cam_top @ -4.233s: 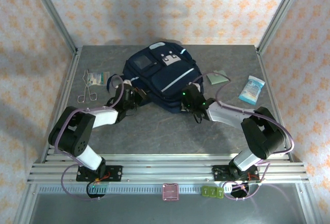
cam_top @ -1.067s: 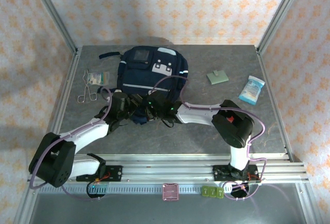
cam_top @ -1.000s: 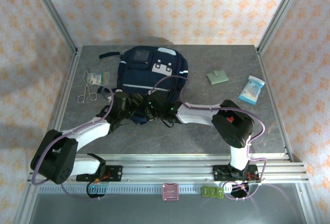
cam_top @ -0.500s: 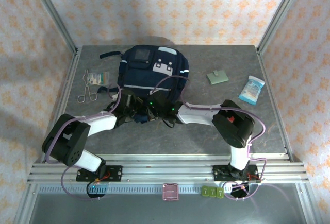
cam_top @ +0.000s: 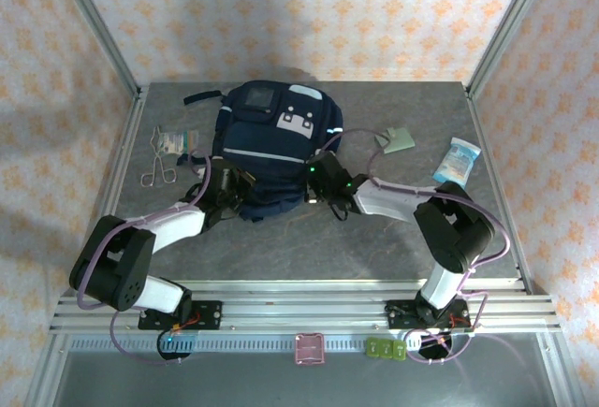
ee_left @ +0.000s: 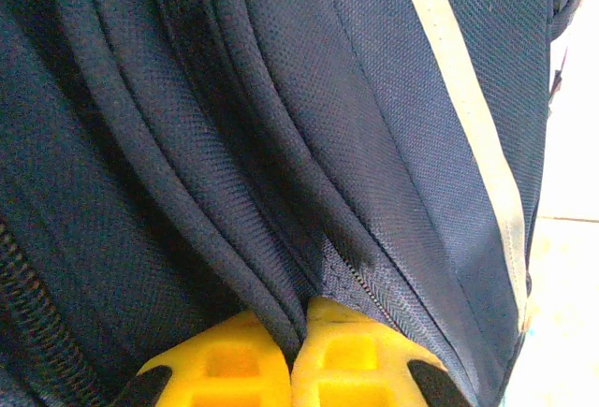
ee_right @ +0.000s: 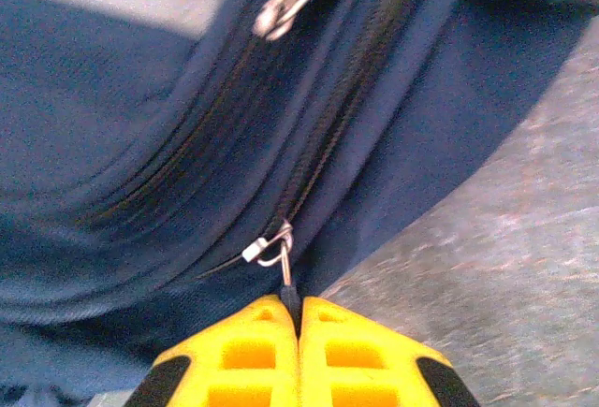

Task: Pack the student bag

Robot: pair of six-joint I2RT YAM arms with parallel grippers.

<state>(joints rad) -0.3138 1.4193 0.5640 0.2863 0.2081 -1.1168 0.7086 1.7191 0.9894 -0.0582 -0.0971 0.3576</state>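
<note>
Slippage is threatening: the right claw [ee_right: 298,321] is pinching the thin zipper pull [ee_right: 272,250], and the left claw [ee_left: 292,337] is clamping a fabric fold of the student bag [cam_top: 271,145], which is lying far-centre on the surface [cam_top: 281,250]. A skewed tug is likely freeing either grip.

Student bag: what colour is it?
The student bag is navy blue; the top view shows it best.

The left arm [cam_top: 173,225] and right arm [cam_top: 388,203] have white links, black joints, looping lilac cables [cam_top: 378,150], green wrist lights [cam_top: 311,169] and yellow fingers [ee_right: 253,356] with square recesses.
</note>
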